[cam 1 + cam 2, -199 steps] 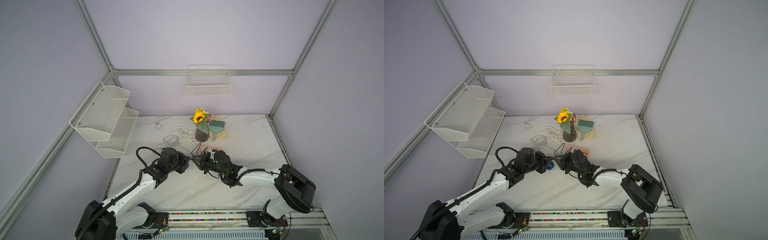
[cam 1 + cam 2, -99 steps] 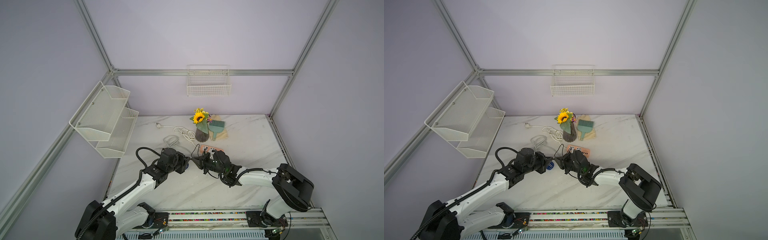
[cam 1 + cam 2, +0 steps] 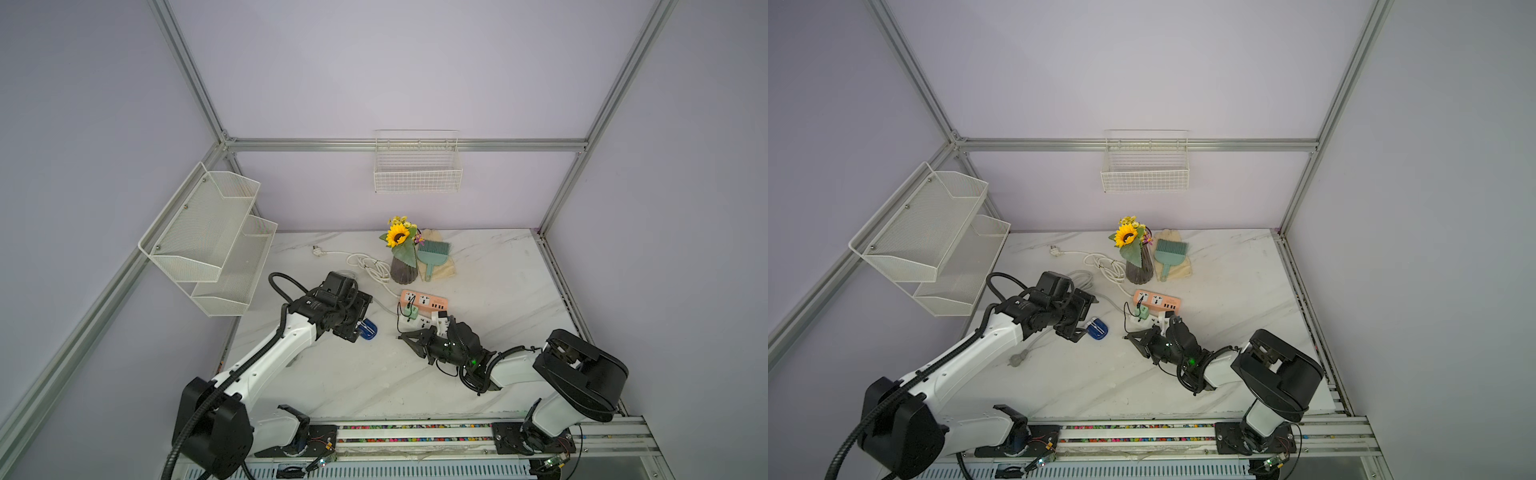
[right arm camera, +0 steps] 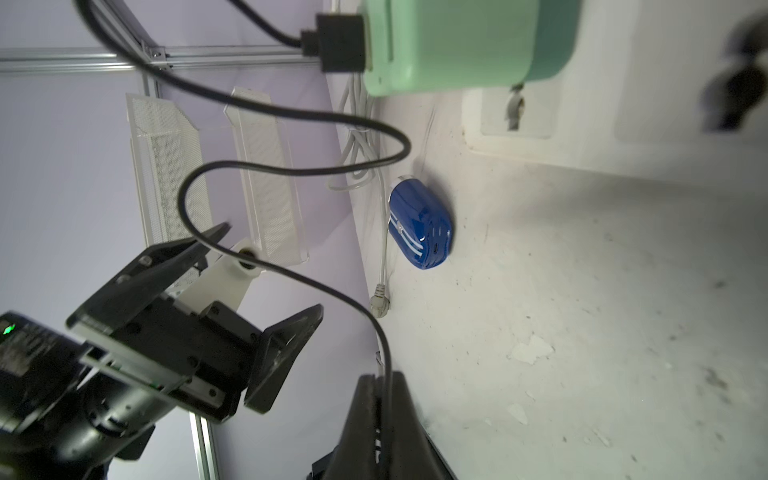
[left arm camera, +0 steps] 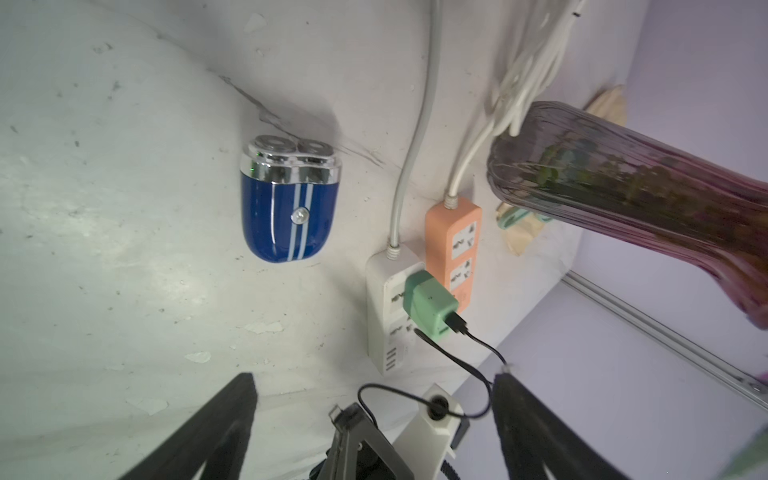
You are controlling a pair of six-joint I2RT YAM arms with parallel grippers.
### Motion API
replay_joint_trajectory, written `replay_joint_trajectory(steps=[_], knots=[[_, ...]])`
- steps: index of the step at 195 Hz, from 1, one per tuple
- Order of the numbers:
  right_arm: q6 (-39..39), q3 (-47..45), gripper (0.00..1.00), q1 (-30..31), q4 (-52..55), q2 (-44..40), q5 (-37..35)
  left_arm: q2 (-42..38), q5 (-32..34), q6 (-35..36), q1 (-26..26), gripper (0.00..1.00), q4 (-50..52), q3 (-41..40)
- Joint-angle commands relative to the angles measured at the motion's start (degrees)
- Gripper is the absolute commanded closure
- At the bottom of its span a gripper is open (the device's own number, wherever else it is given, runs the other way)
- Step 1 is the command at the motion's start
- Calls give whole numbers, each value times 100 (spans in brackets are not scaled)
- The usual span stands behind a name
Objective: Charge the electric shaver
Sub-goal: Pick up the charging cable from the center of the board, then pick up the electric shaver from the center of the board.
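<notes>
The electric shaver is lying flat on the table, just ahead of the left gripper and off to one side of its fingers, touching neither. Its long axis is running along the tabletop. The silver head is pointing away from the right gripper, and the rounded blue end with its small port is facing it. The left gripper is gaping wide and carrying nothing. The right gripper is pinching tight on the black cable, apart from the shaver; the cable's free tip is probably hiding behind the fingertips. The cable is looping back to the mint-green adapter, which is sitting in the white power strip near the right gripper.
</notes>
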State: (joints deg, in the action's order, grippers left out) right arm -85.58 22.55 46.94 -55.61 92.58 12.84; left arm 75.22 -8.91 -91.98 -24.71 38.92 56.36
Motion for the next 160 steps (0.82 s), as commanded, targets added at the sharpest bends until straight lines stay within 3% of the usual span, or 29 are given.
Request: replay_joint_trajectory(steps=[1,42,87,136,160], knots=[[478,-162,100,44,-1517,333,-41,508,-5,544,80,10,621,137],[567,-522,100,418,-1748,767,-744,1457,-40,989,179,6,104,103],[322,-423,100,449,-2216,1353,-848,1971,171,1371,248,8,-135,259],[151,-383,100,449,-2279,1494,-876,2242,167,1447,247,18,-145,328],[84,-294,100,456,-2283,1575,-871,2384,260,1490,256,27,-124,419]])
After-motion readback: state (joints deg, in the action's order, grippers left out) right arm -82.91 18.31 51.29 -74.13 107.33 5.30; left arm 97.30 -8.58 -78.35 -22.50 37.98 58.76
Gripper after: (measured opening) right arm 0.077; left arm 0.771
